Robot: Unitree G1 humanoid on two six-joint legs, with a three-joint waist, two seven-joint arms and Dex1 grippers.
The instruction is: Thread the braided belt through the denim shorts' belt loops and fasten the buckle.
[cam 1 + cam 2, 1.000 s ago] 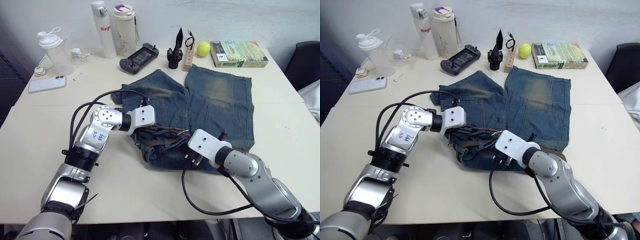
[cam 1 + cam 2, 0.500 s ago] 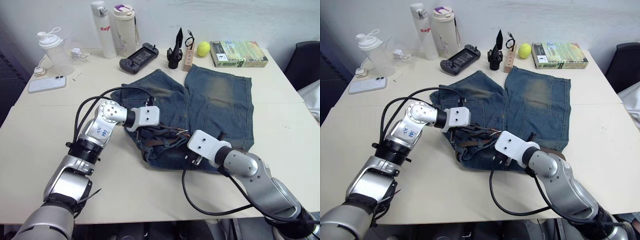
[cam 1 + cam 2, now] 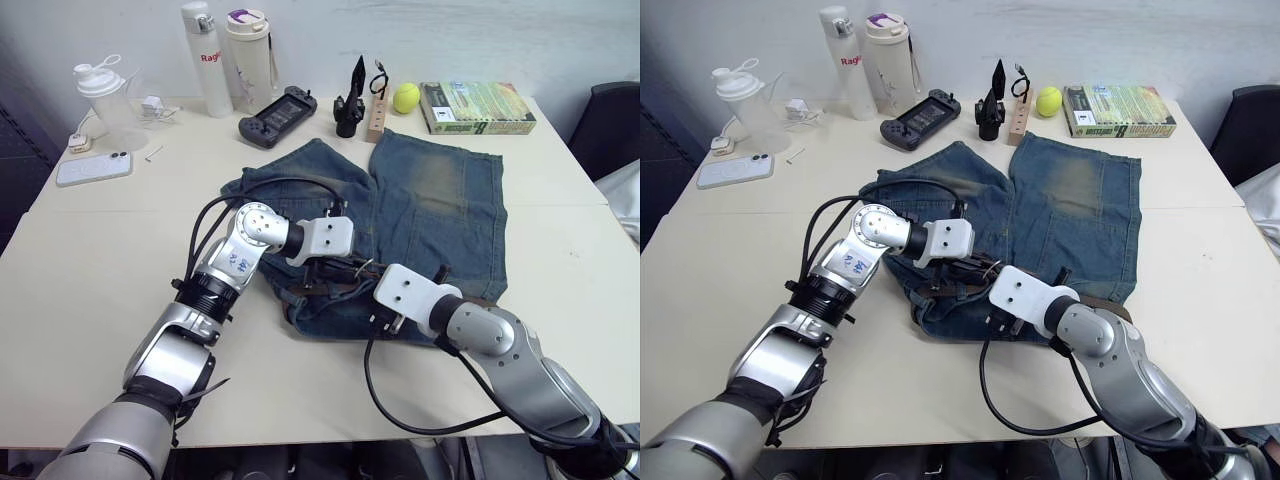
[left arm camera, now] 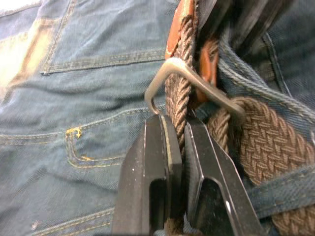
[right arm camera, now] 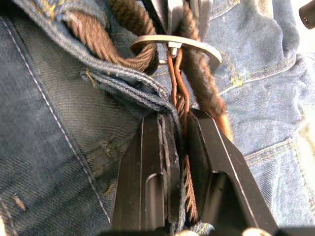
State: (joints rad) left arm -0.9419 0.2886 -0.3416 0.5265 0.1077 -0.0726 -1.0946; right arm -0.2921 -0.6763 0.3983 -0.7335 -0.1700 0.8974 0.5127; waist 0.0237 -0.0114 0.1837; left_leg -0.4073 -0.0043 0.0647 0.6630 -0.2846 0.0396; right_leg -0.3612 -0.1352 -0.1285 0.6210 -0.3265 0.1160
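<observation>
— Where is the braided belt (image 4: 179, 105) lying?

— Bunched along the waistband of the denim shorts (image 3: 430, 200), mid-table, waist facing the near edge, legs pointing toward the far edge.

— And the end effectors?

— The left end effector (image 4: 178, 142) is pinching the braid just behind the buckle (image 4: 189, 81). The right end effector (image 5: 178, 132) is clamping the strap and denim edge below it.

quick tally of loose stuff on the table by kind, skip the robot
Bottles: 3
Phone: 1
Game controller: 1
Tennis ball: 1
Book: 1
Wooden block: 1
Shorts: 1
Belt: 1
Total: 10
</observation>
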